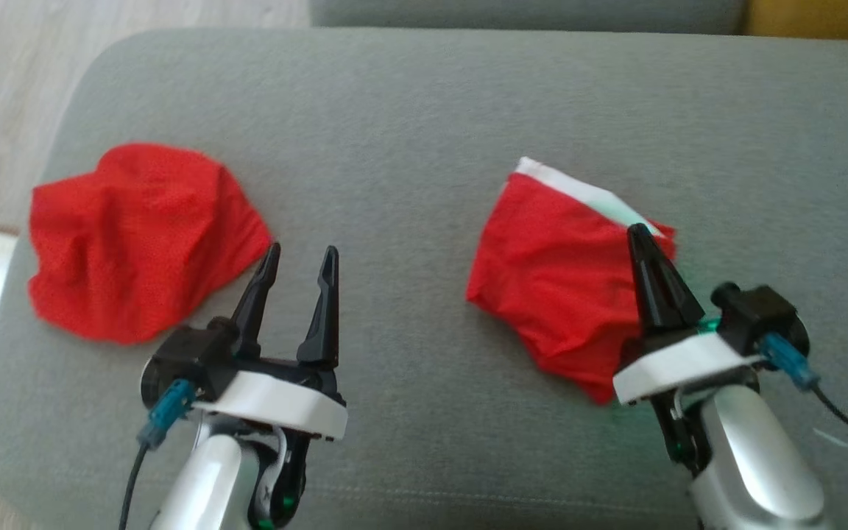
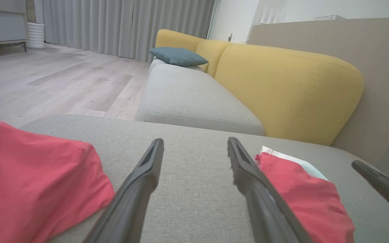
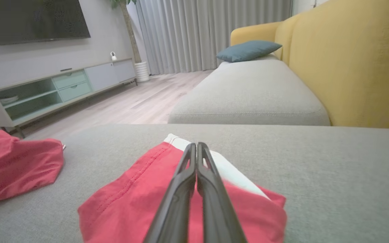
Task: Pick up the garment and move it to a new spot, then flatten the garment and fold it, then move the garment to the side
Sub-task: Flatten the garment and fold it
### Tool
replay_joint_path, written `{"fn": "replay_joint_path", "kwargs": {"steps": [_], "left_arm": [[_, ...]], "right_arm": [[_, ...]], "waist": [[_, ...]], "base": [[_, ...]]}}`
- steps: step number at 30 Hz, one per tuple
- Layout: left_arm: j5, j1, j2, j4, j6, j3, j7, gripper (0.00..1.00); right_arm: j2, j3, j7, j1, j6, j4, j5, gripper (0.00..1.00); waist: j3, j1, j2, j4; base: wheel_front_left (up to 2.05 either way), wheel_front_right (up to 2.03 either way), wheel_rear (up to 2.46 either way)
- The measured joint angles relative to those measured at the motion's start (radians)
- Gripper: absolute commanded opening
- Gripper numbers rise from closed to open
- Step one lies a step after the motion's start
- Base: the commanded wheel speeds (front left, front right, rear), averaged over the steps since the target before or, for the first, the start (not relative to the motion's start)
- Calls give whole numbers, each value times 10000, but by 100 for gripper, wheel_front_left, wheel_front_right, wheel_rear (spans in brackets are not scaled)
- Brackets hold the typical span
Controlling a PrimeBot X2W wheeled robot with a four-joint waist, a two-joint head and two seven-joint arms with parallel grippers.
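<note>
Right of centre, the red garment (image 1: 556,280) lies on the grey cushion (image 1: 409,132) beneath the right gripper (image 1: 640,231), whose fingers are pressed together over its white-banded upper edge; whether they pinch cloth I cannot tell. At lower left, the left gripper (image 1: 302,250) hangs with fingers spread beside another red cloth (image 1: 137,243).

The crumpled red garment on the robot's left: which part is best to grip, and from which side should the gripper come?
Probably the garment at its pointed corner toward the middle of the grey cushion, with the open left gripper coming from that side. There the cloth tapers to a thin flap lying low; the rest bulges roundly.
</note>
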Motion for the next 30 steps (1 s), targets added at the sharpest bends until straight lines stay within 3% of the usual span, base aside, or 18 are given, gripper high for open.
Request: {"fn": "replay_joint_path", "kwargs": {"steps": [12,21,25,30], "left_arm": [[-107,-312,-4,40,-73,-174,0,100],[-130,-565,-4,38,-58,-251,0,100],[-128,-571,-6,42,-58,-199,0,100],[-96,-563,-6,42,-73,-8,0,100]], "right_arm": [[-21,-633,0,-1941,0,2972,-646,0],[-40,-698,0,-2842,0,4926,-685,0],[-48,-311,0,-3023,0,5097,-385,0],[-56,107,0,-2972,0,3986,219,0]], "waist": [[823,0,0,1258],[1180,1,0,1456],[1090,1,0,1253],[818,1,0,838]], "base": [[0,0,0],[0,0,0],[0,0,0],[0,0,0]]}}
